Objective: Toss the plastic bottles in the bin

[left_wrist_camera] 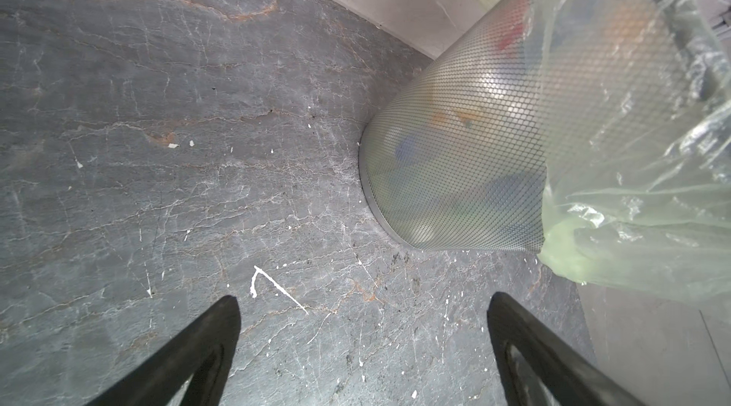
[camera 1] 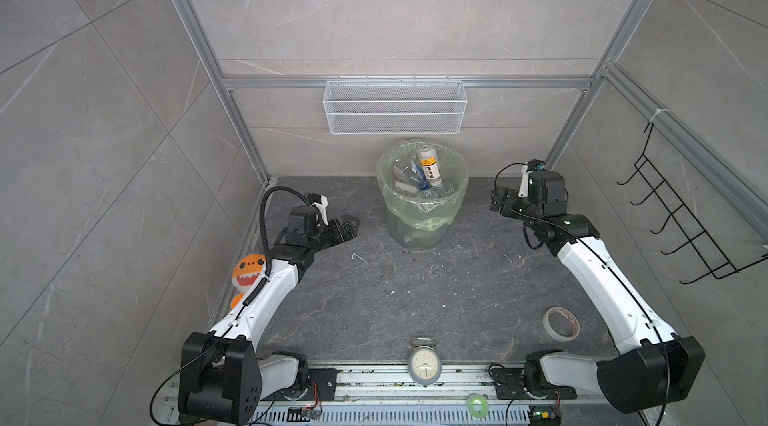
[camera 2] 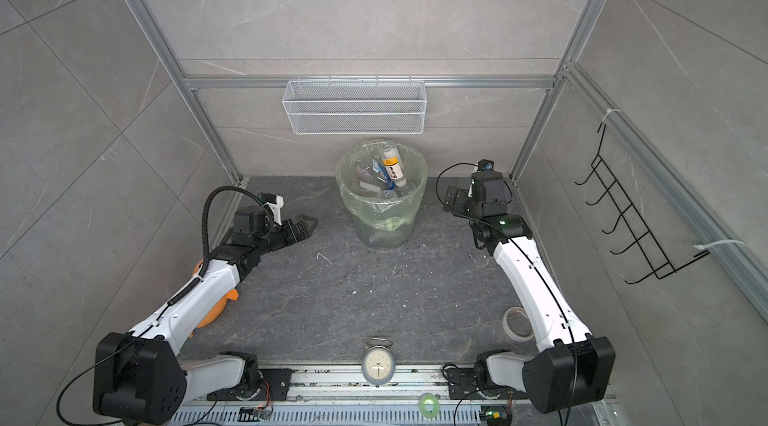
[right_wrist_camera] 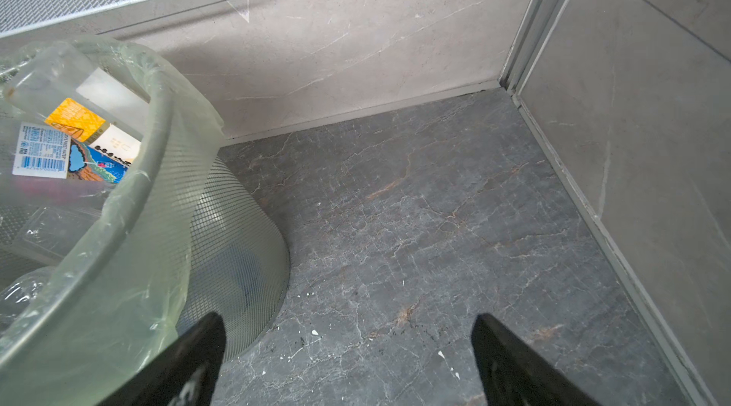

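Note:
The bin (camera 1: 415, 228) (camera 2: 384, 228) stands at the back middle of the dark floor, lined with a light-green bag. Several plastic bottles (camera 1: 429, 164) (camera 2: 392, 166) lie piled inside it, one with a yellow and white label on top. My left gripper (camera 1: 348, 228) (camera 2: 307, 226) hovers left of the bin, open and empty. In the left wrist view its fingers (left_wrist_camera: 364, 297) stand wide over bare floor, beside the bin's mesh wall (left_wrist_camera: 455, 154). My right gripper (camera 1: 496, 199) (camera 2: 451, 197) is open and empty right of the bin. The right wrist view shows that gripper (right_wrist_camera: 348, 316) next to the bin rim (right_wrist_camera: 158, 139) and a labelled bottle (right_wrist_camera: 59, 147).
A white wire mesh basket (camera 1: 395, 106) hangs on the back wall above the bin. An alarm clock (camera 1: 424, 366) sits at the front edge, a tape roll (camera 1: 561, 323) at front right, an orange plush shark (camera 1: 248, 272) under the left arm. A black wire rack (camera 1: 681, 212) hangs on the right wall.

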`<action>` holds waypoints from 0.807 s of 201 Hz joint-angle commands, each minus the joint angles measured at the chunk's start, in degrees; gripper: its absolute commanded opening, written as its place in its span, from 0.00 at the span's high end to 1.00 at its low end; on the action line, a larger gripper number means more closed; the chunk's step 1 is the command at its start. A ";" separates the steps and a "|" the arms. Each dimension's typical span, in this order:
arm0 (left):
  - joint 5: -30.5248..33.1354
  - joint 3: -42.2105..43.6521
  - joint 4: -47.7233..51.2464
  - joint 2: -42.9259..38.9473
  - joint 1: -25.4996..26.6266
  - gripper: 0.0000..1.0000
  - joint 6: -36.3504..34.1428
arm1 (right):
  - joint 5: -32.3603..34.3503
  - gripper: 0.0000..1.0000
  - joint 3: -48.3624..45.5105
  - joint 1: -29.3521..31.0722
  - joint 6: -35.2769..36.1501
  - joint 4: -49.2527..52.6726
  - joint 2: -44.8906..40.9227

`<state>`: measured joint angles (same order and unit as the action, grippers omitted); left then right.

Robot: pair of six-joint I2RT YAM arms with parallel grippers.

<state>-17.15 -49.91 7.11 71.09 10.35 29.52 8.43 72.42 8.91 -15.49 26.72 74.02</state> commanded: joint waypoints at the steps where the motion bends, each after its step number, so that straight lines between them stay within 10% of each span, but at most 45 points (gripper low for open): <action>1: -1.57 -2.71 -1.94 0.52 -1.11 0.00 1.32 | -1.90 0.01 -0.98 -0.70 -1.55 -1.28 -0.74; 119: 17.11 -5.99 4.07 0.02 -3.31 0.00 2.02 | -3.84 0.00 -10.19 -3.85 -5.05 -16.73 0.43; 162: 21.10 3.73 -10.15 -3.83 -3.58 0.00 -5.49 | -6.46 0.01 -11.59 -3.90 -2.18 -21.50 2.18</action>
<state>-0.62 -51.55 6.48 70.65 7.09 29.61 4.16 61.04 5.10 -19.70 10.33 74.85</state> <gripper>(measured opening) 0.997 0.995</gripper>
